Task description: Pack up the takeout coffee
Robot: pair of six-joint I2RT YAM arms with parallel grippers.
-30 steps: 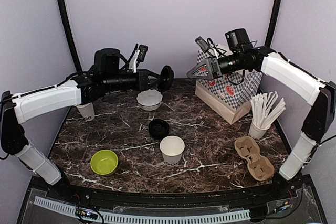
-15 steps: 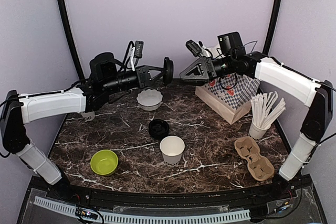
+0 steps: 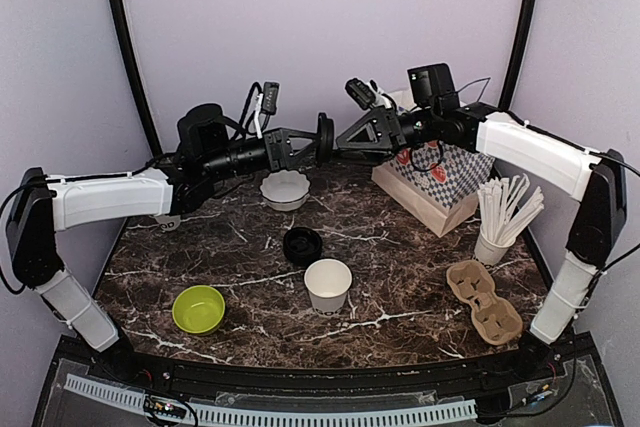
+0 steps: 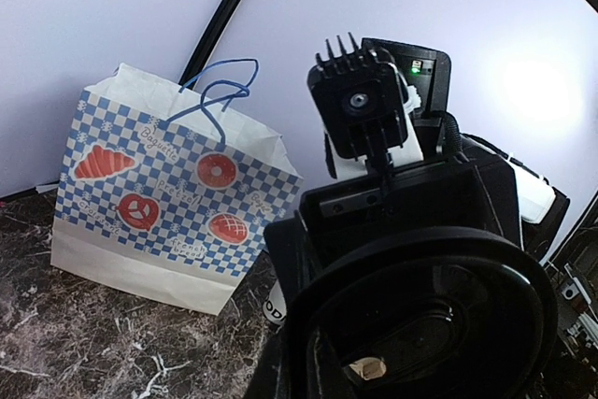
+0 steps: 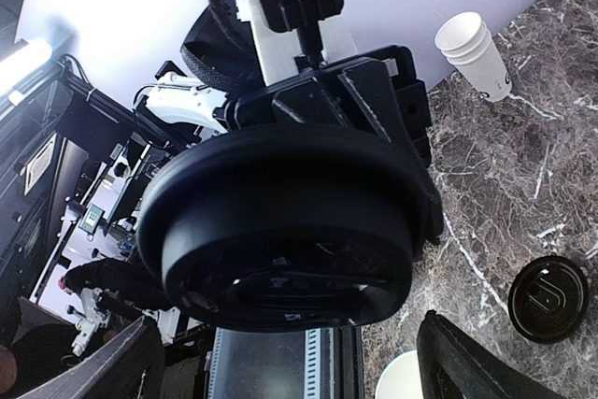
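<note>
1. The marble table [image 3: 400, 277] bears every loose item. Both arms reach out over its 12 o'clock edge.
2. The left gripper [image 3: 312, 141] is clamped on the held lid [image 3: 324, 135], a round black lid. It hangs on edge in the air, above the table's 12 o'clock side.
3. The right gripper [image 3: 345, 138] faces the held lid from the 3 o'clock side with its jaws spread wide. In the right wrist view its fingers [image 5: 112, 366] sit well apart. Whether they touch the lid cannot be told.
4. The checked paper bag [image 3: 440, 182] stands upright at 2 o'clock.
5. The cardboard cup carrier [image 3: 485, 299] lies at 4 o'clock.
6. The straw cup [image 3: 490, 247] stands at 3 o'clock, just beyond the carrier.
7. The scalloped bowl [image 3: 285, 190] sits at 12 o'clock and the green bowl [image 3: 198, 308] at 7 o'clock.
8. The cup stack [image 5: 474, 44] stands at 10 o'clock, largely hidden behind the left arm in the top view.
9. The open cup [image 3: 328, 284] stands upright and unlidded just toward 6 o'clock of centre.
10. The loose lid [image 3: 302, 245] lies flat at centre, just beside the open cup.
</note>
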